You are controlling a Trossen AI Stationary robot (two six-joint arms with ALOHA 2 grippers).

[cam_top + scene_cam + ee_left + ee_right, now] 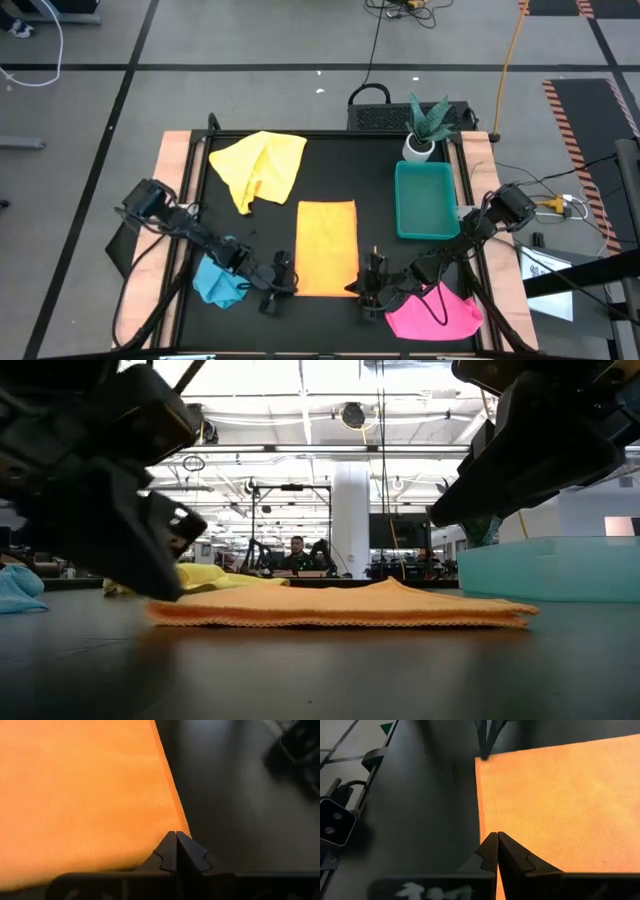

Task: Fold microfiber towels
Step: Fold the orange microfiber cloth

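Note:
An orange-yellow towel lies folded into a flat rectangle in the middle of the table. My left gripper is shut, its tips at the towel's near left corner. My right gripper is shut, its tips at the towel's near right corner. A second yellow towel lies crumpled at the far left. A light blue towel lies bunched under my left arm. A pink towel lies bunched under my right arm. My left gripper's shut fingertips stand right at the folded towel's near left corner, coming in low from the table's left. I cannot tell whether they touch it. My right gripper's shut fingertips stand over the near right corner, coming from the right. I cannot tell whether they touch it.
A green tray stands at the right, with a potted plant behind it at the far right. The black table top shows bare between the folded towel and the tray, and along the near edge.

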